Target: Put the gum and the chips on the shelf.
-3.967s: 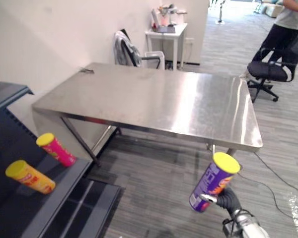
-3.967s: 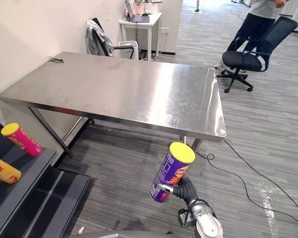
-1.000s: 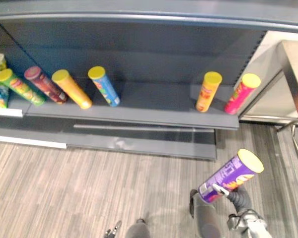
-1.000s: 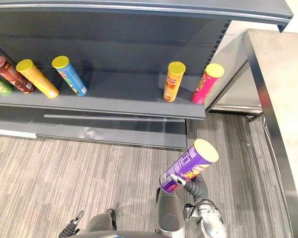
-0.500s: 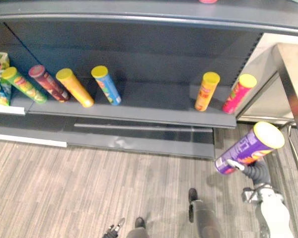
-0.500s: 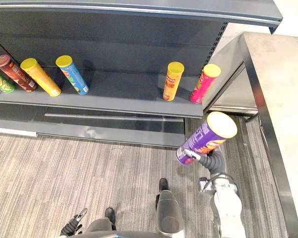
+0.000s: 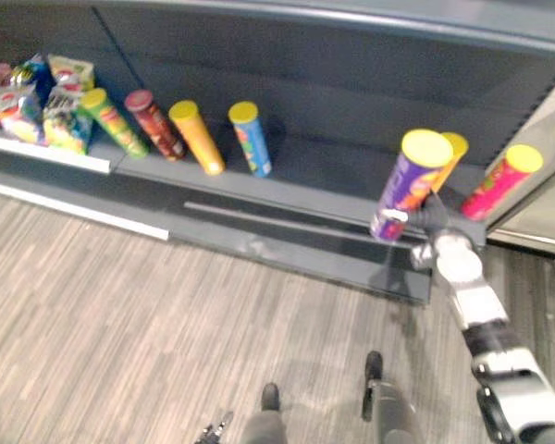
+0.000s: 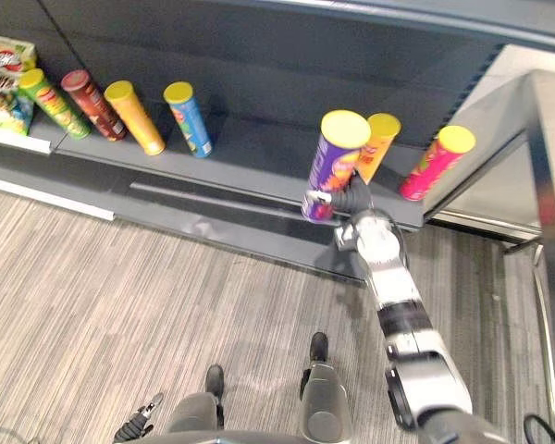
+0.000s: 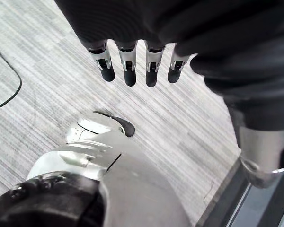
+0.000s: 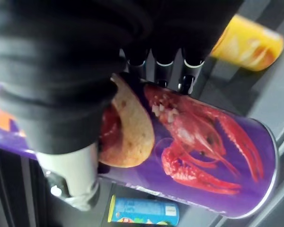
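A grey plank floor point(image 8: 120, 296) runs before a low dark shelf point(image 8: 259, 153), where the robot's right hand point(image 8: 350, 199) holds a purple chips can point(image 8: 331, 166) at the front edge.

Its fingers point(image 10: 163, 71) and thumb curl round the can's lower half. The can is nearly upright, yellow lid up, just beside an orange can point(image 8: 377, 146); a pink can point(image 8: 433, 165) stands farther right. The left hand point(image 9: 128, 68) hangs over the floor, fingers straight and holding nothing.
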Motion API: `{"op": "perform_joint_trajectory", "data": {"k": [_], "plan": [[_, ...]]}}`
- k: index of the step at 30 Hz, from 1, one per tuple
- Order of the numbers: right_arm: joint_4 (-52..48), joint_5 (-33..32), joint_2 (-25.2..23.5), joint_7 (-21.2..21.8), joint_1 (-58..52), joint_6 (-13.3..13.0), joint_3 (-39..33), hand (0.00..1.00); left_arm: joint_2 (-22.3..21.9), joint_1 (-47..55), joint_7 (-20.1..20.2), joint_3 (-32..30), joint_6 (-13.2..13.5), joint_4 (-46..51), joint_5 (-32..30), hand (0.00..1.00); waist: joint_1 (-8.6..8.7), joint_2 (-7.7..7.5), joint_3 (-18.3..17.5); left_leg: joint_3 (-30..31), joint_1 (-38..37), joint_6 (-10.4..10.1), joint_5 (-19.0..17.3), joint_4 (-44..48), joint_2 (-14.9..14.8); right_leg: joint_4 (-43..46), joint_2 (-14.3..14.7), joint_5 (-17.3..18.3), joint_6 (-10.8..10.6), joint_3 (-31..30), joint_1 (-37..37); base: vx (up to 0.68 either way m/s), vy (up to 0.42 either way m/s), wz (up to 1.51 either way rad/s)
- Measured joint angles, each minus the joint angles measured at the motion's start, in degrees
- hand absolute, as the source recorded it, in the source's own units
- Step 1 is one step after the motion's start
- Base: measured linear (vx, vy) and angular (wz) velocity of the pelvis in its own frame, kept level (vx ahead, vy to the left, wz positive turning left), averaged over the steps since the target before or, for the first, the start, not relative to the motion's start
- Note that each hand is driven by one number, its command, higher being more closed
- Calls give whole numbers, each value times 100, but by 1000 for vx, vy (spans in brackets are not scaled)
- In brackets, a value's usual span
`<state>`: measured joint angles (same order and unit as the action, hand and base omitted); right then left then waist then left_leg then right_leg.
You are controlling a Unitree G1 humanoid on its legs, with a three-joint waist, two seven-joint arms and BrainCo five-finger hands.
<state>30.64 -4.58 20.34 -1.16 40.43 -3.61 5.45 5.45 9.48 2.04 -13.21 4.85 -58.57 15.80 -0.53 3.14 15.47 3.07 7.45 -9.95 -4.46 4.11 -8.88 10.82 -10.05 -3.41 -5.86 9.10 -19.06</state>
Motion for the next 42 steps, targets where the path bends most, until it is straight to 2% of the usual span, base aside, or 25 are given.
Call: {"op": "perform_joint_trajectory", "data": {"k": [1,3,6,13,18,21,27,33,42], "plan": [[210,1,-11,-63,311,4,56,100,-32,-70,-46,3,1,22,138,0,-65,57,50,92,46,-17,39,1,-15,2,3,-3,5,66,-33,3,-56,28],[416,8,-13,-131,643,24,168,100,-81,-128,-95,7,8,91,211,0,-165,79,130,114,84,-33,90,0,-38,8,23,-39,43,90,-83,23,-42,14],[625,21,-117,-213,1111,51,187,100,-85,-200,-128,58,20,242,228,0,-148,86,369,247,242,-54,108,15,-58,6,27,-39,44,184,-109,-15,-24,15],[1385,265,-144,-514,2097,219,157,100,-86,-485,-182,219,130,384,602,0,-280,188,811,377,554,-92,187,94,-67,70,32,-73,88,226,-397,14,-9,7],[1743,535,-133,-712,2662,224,-68,100,-84,-613,-190,408,226,485,692,0,-357,261,960,392,778,-116,238,109,-42,170,2,-72,89,199,-654,-3,-2,3],[1933,704,-82,-900,2983,228,-295,100,-87,-742,-205,573,245,498,900,0,-461,337,998,399,1001,-116,333,57,-16,306,-34,-67,94,158,-963,-9,-13,2],[2032,863,-22,-1261,3336,241,-302,100,-166,-938,-270,944,280,666,1108,0,-528,486,1065,402,1338,-156,576,-196,27,568,-125,-39,131,124,-1522,-24,-37,5],[1949,909,290,-1588,3599,240,-490,100,-355,-1217,-367,1189,371,1002,1330,0,-748,580,1109,371,1661,-218,848,-471,38,971,-219,41,226,52,-2188,-22,-61,4],[1383,1215,640,-2148,3936,280,-173,100,-594,-1279,-420,1352,450,1439,1338,0,-779,742,1149,209,2221,-283,1137,-729,148,1526,-409,139,262,-168,-3208,-7,-76,5]]}}
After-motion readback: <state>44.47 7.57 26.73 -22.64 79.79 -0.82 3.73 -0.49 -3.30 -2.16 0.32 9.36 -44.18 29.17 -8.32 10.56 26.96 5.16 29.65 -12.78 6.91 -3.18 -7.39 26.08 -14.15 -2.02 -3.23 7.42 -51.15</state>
